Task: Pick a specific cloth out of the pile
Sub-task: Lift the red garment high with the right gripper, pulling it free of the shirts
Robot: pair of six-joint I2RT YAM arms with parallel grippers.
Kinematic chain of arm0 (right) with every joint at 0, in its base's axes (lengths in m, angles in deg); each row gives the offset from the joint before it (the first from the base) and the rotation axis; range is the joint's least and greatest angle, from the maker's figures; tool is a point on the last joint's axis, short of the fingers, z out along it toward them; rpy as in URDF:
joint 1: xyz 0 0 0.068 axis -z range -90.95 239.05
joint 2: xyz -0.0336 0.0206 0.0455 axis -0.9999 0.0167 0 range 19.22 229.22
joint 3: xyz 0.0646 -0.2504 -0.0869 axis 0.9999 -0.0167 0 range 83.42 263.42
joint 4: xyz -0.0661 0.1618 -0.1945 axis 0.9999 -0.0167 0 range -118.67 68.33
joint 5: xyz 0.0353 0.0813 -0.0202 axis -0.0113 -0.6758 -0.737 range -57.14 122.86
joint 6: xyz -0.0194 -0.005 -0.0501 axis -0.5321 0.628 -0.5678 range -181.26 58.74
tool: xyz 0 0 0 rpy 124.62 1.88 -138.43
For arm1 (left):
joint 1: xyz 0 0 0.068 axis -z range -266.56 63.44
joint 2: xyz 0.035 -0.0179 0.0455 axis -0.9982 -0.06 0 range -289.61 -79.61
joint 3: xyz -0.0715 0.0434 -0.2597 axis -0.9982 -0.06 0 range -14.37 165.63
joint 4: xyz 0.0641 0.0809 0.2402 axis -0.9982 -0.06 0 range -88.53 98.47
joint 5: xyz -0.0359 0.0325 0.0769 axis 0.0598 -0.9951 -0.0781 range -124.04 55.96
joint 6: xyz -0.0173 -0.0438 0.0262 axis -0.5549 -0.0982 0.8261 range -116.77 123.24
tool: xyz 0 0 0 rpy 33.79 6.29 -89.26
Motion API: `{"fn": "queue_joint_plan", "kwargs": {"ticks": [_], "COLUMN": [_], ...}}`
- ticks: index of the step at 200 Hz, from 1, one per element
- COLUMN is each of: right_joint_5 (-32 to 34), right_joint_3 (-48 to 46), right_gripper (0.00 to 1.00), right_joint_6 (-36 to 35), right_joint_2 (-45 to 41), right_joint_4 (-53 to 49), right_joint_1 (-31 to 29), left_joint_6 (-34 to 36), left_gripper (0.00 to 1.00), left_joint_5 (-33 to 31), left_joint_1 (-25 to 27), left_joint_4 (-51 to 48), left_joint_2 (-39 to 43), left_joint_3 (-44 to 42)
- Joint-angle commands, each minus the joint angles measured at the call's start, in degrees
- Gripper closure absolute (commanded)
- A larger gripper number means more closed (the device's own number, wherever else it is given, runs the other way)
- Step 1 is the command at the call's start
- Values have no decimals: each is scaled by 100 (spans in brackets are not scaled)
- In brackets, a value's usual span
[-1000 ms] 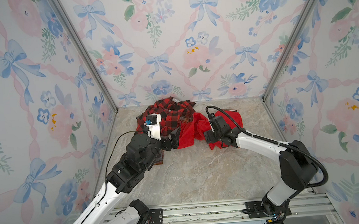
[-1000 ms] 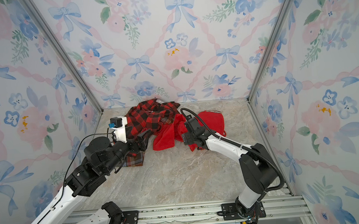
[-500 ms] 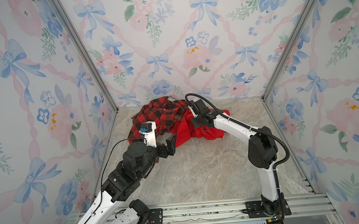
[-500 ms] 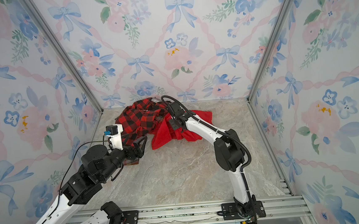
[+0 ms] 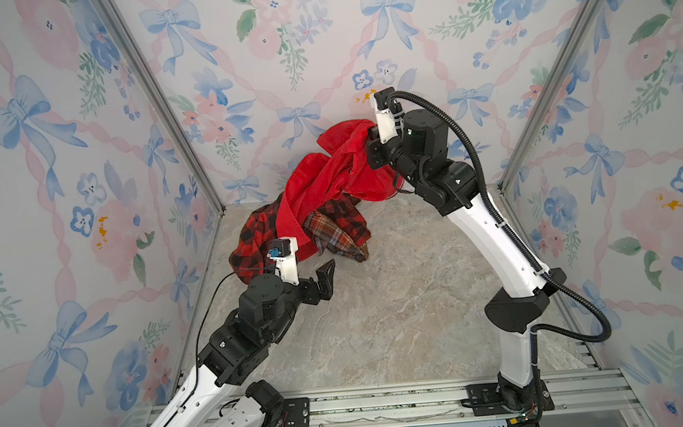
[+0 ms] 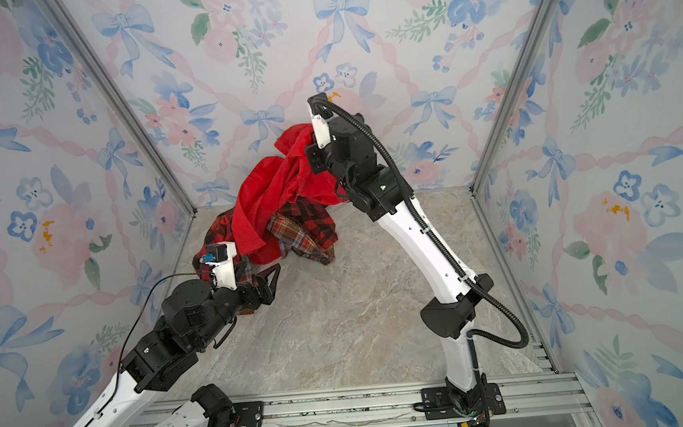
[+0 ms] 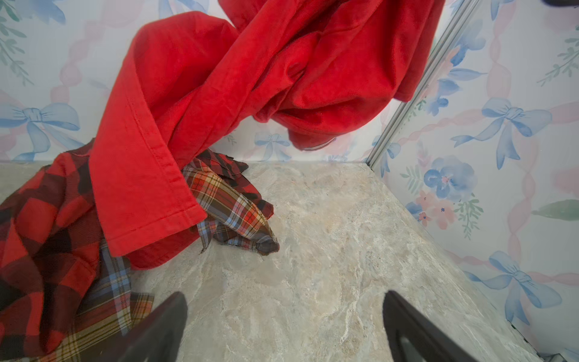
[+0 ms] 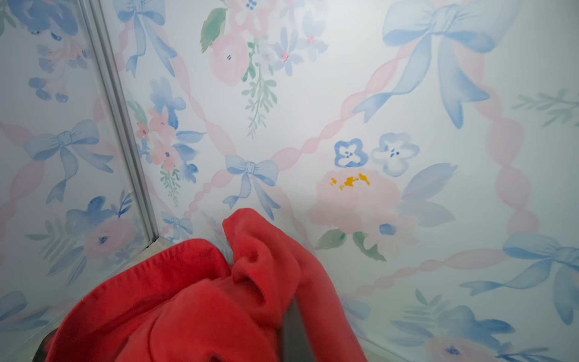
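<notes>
Crumpled red cloth [image 8: 200, 301], floral wall [image 8: 344, 94]

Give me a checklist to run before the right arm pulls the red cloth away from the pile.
1. Grip: right pincer shut on the red cloth: ok.
2. Only red fabric in that grip: ok.
3. Cloth clear of the pile: not ok; its lower end drapes over the buffalo-check shirt and plaid shirt.
4. Shirts not snagged on the cloth: cannot tell.
5. Spare arm: left pincer open, empty, beside the pile: ok.
6. Bare table in front for set-down: ok.
</notes>
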Motion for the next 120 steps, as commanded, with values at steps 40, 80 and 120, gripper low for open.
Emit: {"fn": "queue_joint_plan", "kwargs": {"ticks": [40,80,120], "right_joint_5": [601,-199,554], "right_joint_3": [631,83,258], "right_gripper": [100,100,100], "right_joint_6": [2210,5837,4091], "right_joint_2": [-1193,-1733,-1670], "right_joint_4": [1174,791,-338], "right_joint_1": [2118,3990,3782], "left_joint_6": [-145,-215,-286], "left_gripper": [2,2,2], "left_joint_5": [-156,-157,-42], "left_joint_1": [-37,-42,-37], "left_joint_4": [22,63,142], "left_joint_2": [28,-91,-124], "left_joint_3": [-259,-408,-521]}}
